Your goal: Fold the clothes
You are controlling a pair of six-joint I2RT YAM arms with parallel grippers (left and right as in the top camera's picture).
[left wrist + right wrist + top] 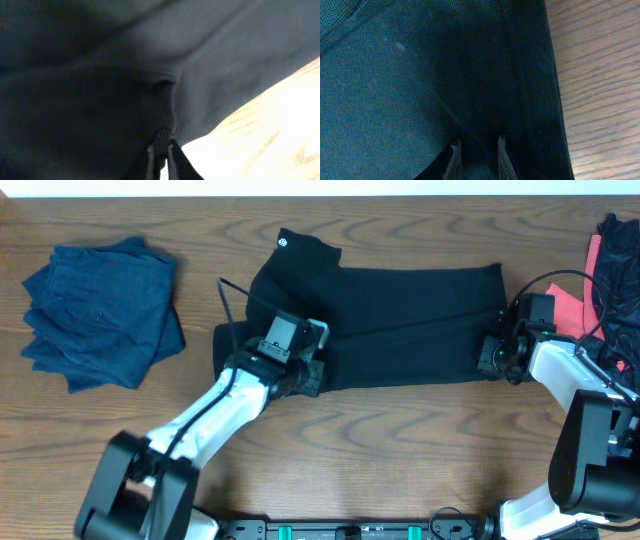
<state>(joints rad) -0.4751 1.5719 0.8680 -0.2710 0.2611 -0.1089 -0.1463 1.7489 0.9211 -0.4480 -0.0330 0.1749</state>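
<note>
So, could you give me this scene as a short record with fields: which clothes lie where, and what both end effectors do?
centre: limp thin black fabric garment, spread on the brown wooden table
mark: small white round logo at its far left corner
left end effector: shut on the garment's near left edge
right end effector: fingers astride a crease just inside the right edge; grip unclear
left side: folded dark blue fabric stack
right side: coral-red fabric piece, not folded

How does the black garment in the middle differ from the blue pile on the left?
The black garment lies spread long and flat; the blue pile is folded into a stack. The left gripper pinches the black garment and the right gripper sits just inside its edge; nothing touches the blue pile. Both rest on the table.
</note>
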